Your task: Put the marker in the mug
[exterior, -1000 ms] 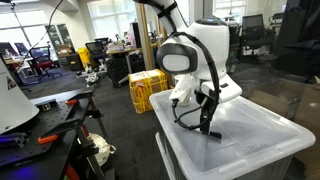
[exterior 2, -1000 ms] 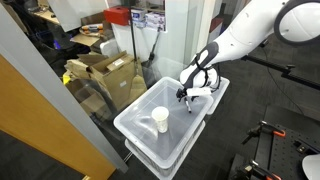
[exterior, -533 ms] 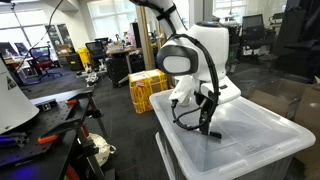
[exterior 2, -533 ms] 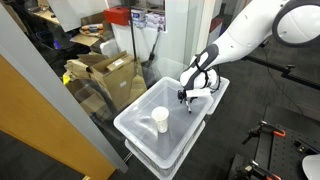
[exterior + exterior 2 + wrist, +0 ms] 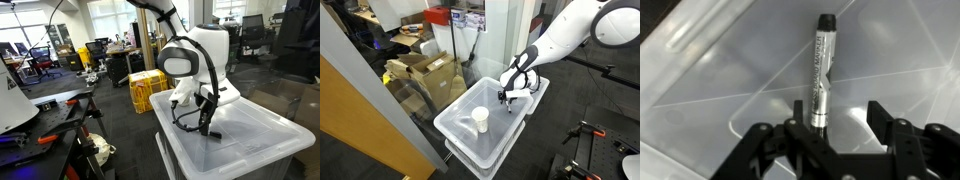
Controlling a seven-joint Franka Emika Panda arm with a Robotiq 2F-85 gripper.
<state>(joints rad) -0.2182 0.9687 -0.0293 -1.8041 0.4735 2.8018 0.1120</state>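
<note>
The marker [image 5: 822,65] is thin and black with a pale printed label along its barrel. It lies flat on the clear lid [image 5: 700,90] of a plastic bin, its near end between the spread fingers of the gripper [image 5: 818,122], which are open and not touching it. The mug [image 5: 480,120], pale and upright, stands on the same lid, well apart, toward the other end. Bare lid surrounds both. In both exterior views the white arm reaches down with the wrist bent toward the lid [image 5: 250,130], the gripper [image 5: 504,97] low over it.
</note>
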